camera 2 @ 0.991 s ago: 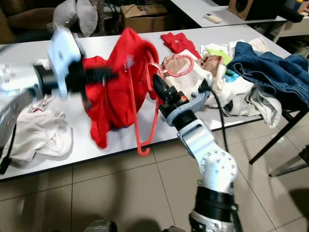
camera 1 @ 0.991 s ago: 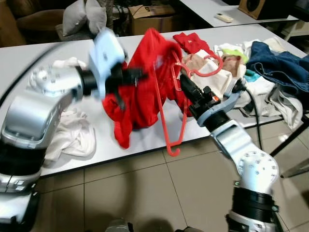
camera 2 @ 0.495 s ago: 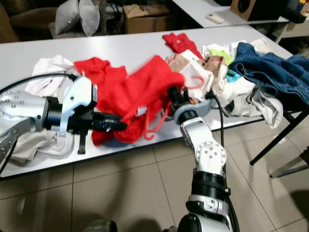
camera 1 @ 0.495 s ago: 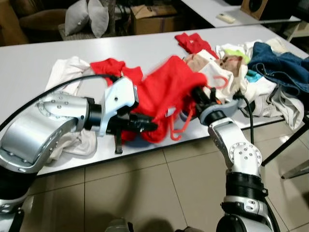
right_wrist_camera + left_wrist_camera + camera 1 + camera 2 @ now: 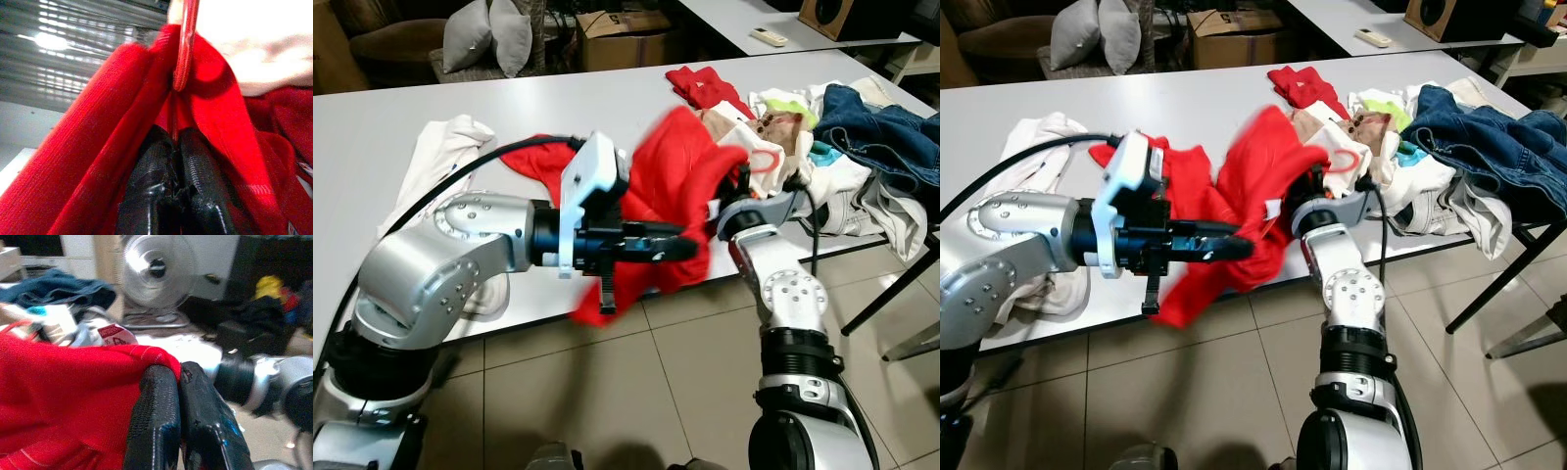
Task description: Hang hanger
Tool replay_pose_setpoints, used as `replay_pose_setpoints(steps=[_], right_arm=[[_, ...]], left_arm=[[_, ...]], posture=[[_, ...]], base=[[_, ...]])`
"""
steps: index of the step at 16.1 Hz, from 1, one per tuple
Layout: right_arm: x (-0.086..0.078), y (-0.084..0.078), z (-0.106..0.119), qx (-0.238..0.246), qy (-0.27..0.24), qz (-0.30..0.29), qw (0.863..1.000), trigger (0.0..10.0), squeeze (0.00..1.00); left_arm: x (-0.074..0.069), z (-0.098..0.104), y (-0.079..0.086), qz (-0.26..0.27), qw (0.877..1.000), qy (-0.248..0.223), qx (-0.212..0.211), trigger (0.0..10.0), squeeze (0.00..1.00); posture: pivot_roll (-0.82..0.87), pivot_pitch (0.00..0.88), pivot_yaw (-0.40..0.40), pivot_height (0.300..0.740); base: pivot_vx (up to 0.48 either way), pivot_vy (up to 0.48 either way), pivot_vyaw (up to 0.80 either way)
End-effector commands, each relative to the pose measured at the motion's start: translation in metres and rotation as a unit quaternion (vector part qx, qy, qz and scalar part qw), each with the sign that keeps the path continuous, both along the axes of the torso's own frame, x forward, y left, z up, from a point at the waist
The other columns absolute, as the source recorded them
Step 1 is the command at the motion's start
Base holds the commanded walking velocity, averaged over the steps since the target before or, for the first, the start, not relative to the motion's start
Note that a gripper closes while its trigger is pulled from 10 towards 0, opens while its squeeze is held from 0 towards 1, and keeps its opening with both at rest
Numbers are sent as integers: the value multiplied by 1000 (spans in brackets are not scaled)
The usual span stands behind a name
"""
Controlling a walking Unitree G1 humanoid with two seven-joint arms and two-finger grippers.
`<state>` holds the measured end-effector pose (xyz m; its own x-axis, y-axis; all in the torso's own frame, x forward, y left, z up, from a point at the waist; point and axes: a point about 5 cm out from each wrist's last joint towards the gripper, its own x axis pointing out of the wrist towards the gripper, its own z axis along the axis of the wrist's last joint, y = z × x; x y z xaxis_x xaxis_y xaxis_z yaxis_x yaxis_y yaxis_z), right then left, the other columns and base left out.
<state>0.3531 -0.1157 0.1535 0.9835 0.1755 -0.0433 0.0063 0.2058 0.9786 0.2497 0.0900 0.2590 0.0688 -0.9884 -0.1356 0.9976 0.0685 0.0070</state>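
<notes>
- Our left gripper (image 5: pixel 178 382) pinches a fold of the red garment (image 5: pixel 675 166), fingers clamped together.
- Our right gripper (image 5: pixel 171 147) grips the red hanger (image 5: pixel 185 44) inside the cloth.
- Both hover at the table (image 5: pixel 372 127) edge; hanging is not yet done, no rail in sight.

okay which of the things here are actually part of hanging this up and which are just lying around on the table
In the job:
- red garment, pinched by the left gripper
- red hanger, held with the cloth by the right gripper

Lying about:
- blue jeans
- white cloth
- small red cloth
- pillows
- cardboard box
</notes>
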Motion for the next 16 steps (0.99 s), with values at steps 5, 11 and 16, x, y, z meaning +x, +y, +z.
replay_pose_setpoints(steps=[5,11,16], right_arm=[[-2,72,36,2,-47,119,992,10000,0],[-40,72,43,-102,-75,193,973,10000,0],[-60,47,40,-182,-61,181,965,10000,0]], left_arm=[[25,14,-3,117,992,-40,-31,0,0],[59,60,7,270,949,-111,-116,0,0],[76,81,33,358,913,-173,-92,0,0]], posture=[[64,24,-10,740],[46,20,1,740],[37,14,8,740]], base=[[0,0,0],[0,0,0],[0,0,0]])
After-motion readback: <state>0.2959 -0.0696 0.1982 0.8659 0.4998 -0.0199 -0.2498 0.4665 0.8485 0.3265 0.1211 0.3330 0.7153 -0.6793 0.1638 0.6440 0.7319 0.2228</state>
